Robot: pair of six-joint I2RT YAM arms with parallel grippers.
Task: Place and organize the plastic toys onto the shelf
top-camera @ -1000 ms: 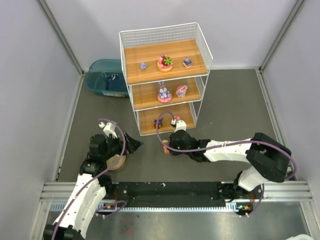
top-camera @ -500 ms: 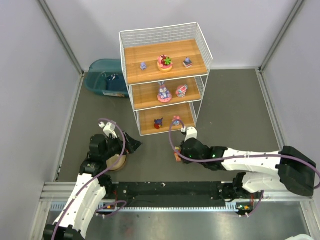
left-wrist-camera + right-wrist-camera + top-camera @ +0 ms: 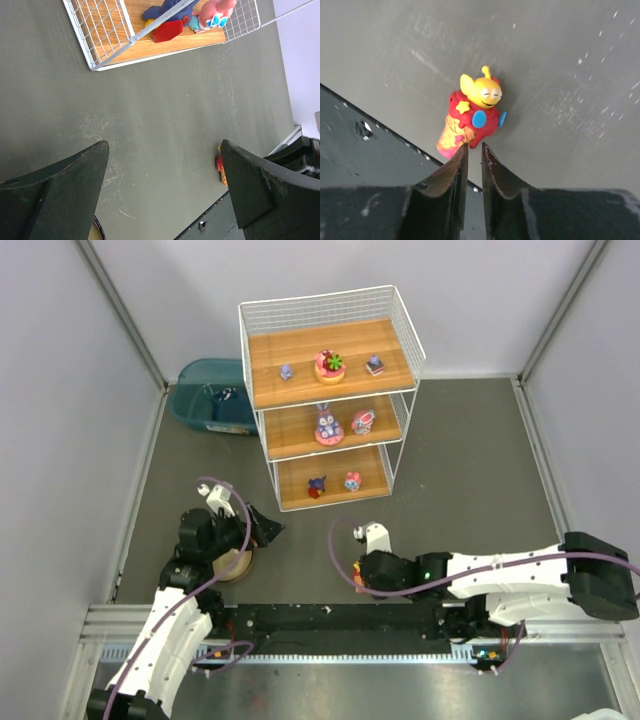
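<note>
Toy (image 3: 470, 122) lies on table (image 3: 470, 460) near the front edge, right gripper (image 3: 474, 150) nearly closed, tips at its base, holding nothing. Likely light, rigid, slippery; pinch the red body.

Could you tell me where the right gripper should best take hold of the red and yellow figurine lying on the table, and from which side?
Grip the red body of the red and yellow figurine across its narrow width, coming from above. It lies flat on the table, so its sides are exposed, and the right gripper already sits at its lower edge.
</note>
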